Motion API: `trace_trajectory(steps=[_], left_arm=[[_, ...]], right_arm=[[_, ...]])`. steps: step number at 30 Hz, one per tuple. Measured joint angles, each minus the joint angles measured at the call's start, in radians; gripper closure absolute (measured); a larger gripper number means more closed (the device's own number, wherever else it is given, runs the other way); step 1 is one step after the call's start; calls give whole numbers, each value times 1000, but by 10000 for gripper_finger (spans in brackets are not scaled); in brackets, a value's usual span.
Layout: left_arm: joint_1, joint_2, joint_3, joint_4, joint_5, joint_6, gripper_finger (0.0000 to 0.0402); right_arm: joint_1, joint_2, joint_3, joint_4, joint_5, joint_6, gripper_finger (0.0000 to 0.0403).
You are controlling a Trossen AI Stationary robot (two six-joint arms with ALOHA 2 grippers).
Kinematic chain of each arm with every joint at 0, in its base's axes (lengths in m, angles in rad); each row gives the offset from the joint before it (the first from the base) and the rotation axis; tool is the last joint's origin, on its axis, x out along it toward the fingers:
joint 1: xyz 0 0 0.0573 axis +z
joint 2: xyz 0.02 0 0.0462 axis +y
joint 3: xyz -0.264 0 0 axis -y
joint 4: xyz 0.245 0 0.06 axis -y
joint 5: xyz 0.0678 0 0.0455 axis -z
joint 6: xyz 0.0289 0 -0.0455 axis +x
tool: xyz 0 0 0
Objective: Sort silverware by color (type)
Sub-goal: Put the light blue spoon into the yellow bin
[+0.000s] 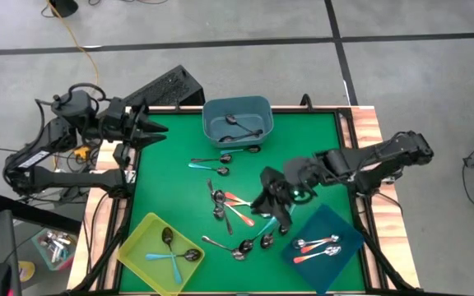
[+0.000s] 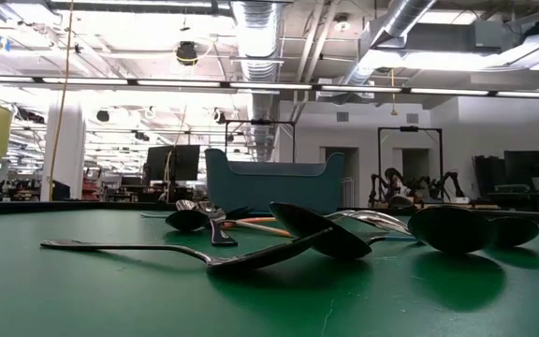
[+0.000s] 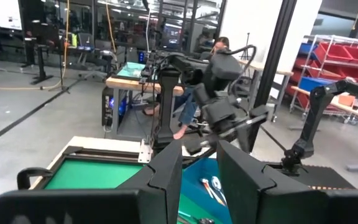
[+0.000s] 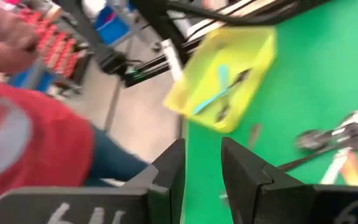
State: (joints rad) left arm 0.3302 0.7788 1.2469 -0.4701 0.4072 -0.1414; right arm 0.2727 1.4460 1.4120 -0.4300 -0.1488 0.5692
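Note:
Several spoons [image 1: 230,205] lie loose in the middle of the green table, some crossing one another; their handles are teal, orange-red or dark metal. They fill the foreground of the low view as spoons [image 2: 316,234]. My right gripper [image 1: 271,199] hovers over the pile's right side, open and holding nothing, also seen as right gripper [image 4: 202,165]. My left gripper [image 1: 160,130] waits open above the table's far left corner, shown too as left gripper [image 3: 201,168]. Sorted spoons rest in three bins.
A grey-blue bin [image 1: 237,121] with dark spoons stands at the far edge. A yellow bin [image 1: 156,256] with teal spoons sits near left. A dark blue bin [image 1: 326,256] with orange-red spoons sits near right. A person in red [image 4: 23,149] stands beside the table.

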Motion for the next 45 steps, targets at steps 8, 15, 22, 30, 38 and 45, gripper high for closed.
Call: trace_trajectory(steps=[8,15,22,30,38,45], left_arm=[[0,-31,-1,-72,0,5,315],[0,-62,-1,-136,0,5,315],[0,-84,-1,-152,-1,5,315],[0,-93,-1,-203,-5,32,315],[0,-92,-1,-217,-8,27,315],[0,-92,-1,-244,-69,50,315]], right_arm=[[-26,126,0,-11,16,-155,290],[-6,245,0,4,21,-231,290],[11,340,0,-15,23,-297,288],[25,377,0,-67,23,-412,245],[37,410,1,-142,24,-570,202],[48,495,0,-161,29,-623,214]])
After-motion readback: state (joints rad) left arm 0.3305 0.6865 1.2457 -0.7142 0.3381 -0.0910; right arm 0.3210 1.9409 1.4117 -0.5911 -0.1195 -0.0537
